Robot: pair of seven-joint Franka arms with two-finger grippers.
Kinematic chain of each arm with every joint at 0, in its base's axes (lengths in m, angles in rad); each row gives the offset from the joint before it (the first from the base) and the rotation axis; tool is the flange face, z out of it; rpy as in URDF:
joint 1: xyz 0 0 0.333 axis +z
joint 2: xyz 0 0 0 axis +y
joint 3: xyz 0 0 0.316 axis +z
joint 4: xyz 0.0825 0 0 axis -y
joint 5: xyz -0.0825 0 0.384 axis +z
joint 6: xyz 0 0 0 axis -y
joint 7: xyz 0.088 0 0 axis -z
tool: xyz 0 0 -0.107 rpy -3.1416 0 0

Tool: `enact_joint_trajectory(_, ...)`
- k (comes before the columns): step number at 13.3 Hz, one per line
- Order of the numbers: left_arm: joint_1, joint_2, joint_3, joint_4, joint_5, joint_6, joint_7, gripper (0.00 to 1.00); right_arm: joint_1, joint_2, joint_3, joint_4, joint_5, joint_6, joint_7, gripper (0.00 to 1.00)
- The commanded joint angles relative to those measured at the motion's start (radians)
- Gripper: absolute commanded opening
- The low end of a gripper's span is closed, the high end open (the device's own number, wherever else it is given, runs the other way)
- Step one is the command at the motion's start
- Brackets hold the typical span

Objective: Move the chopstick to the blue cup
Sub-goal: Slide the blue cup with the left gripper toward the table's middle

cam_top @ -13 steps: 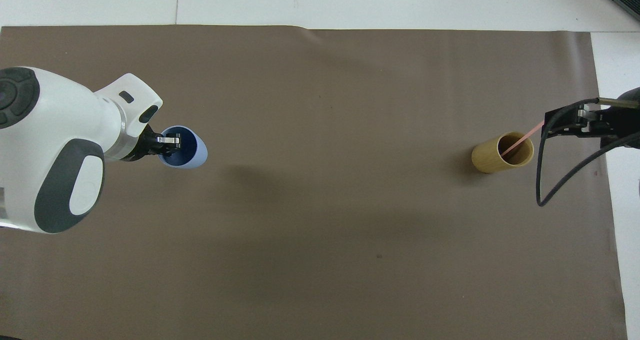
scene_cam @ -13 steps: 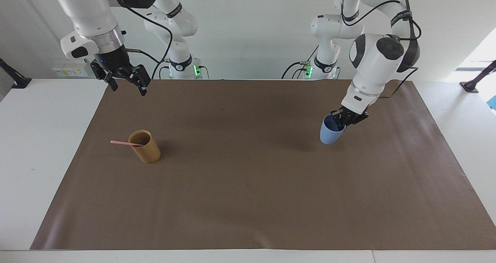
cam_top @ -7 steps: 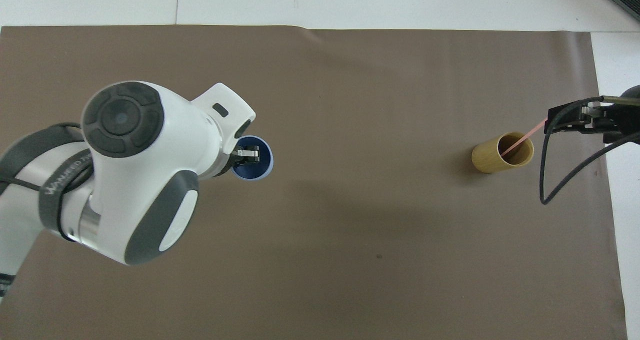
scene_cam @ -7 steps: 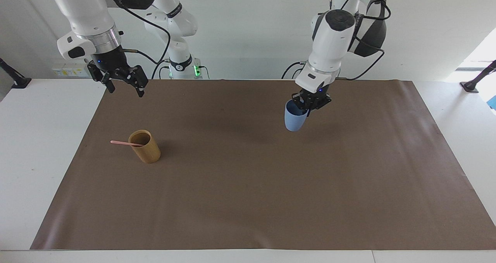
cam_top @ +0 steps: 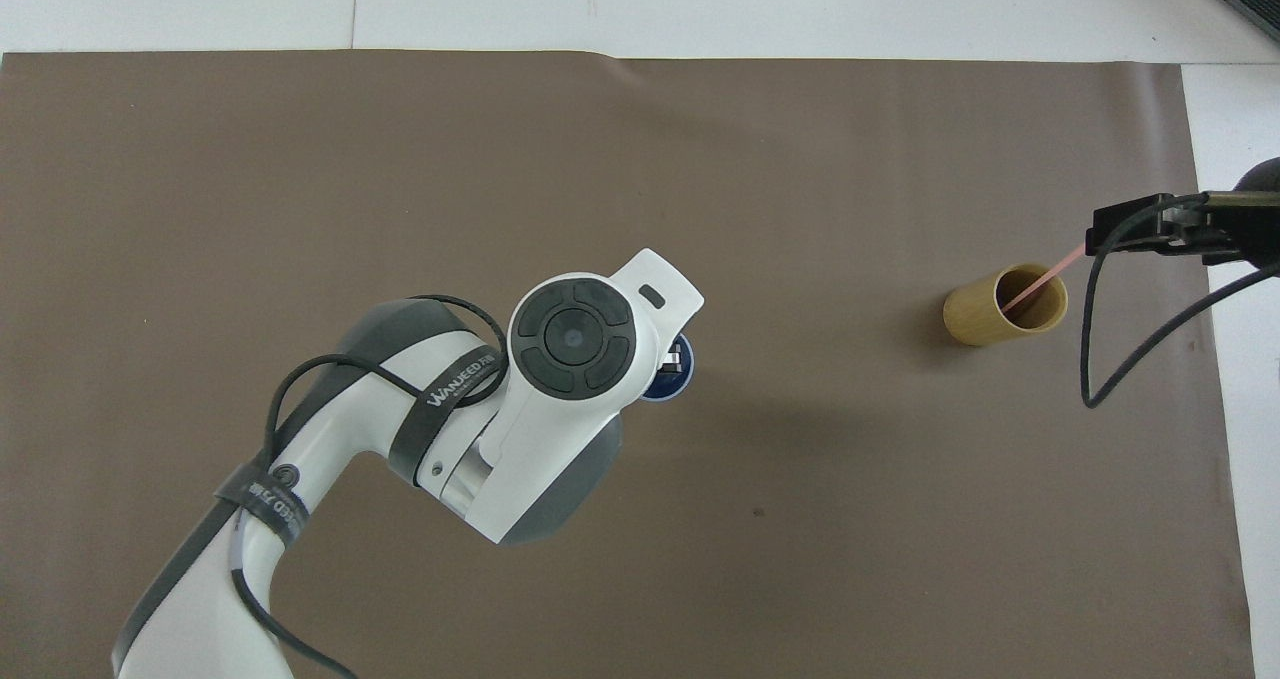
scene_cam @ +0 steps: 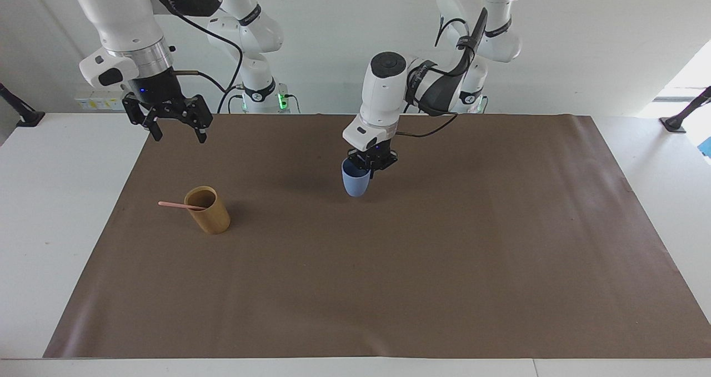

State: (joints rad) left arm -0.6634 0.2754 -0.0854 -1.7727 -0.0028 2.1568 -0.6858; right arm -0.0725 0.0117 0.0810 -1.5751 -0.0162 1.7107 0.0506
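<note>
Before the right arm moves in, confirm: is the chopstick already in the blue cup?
No, the chopstick leans in the tan cup, while the left hand grips the blue cup.

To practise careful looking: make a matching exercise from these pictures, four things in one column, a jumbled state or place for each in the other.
1 thin pale pink chopstick
2 small light-blue tapered cup
3 tan wooden-looking cylindrical cup
4 right tool

A held at its rim by the shut left tool
B open, up in the air
C leaning in another cup
D standing on the brown mat

Pairs: 1-C, 2-A, 3-D, 4-B.
</note>
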Motion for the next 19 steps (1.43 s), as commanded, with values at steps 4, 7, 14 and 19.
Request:
enact_joint_trajectory(4, -0.062, 0.06, 0.019, 0.015, 0.006, 0.037, -0.052, 0.0, -0.036, 0.036, 0.003, -0.095, 0.024, 0.157, -0.146, 1.0)
enact_joint_trajectory(7, -0.064, 0.065, 0.018, 0.009, 0.006, 0.04, -0.064, 0.0, -0.087, 0.082, 0.003, -0.109, 0.024, 0.193, -0.152, 1.0)
enact_joint_trajectory(14, -0.062, 0.1, 0.019, 0.029, 0.01, 0.037, -0.109, 1.0, -0.173, 0.168, 0.003, -0.099, 0.131, 0.236, -0.244, 0.72)
enact_joint_trajectory(19, 0.034, -0.014, 0.035, 0.032, 0.017, -0.109, -0.043, 1.0, -0.176, 0.188, 0.003, -0.106, 0.134, 0.26, -0.236, 0.41)
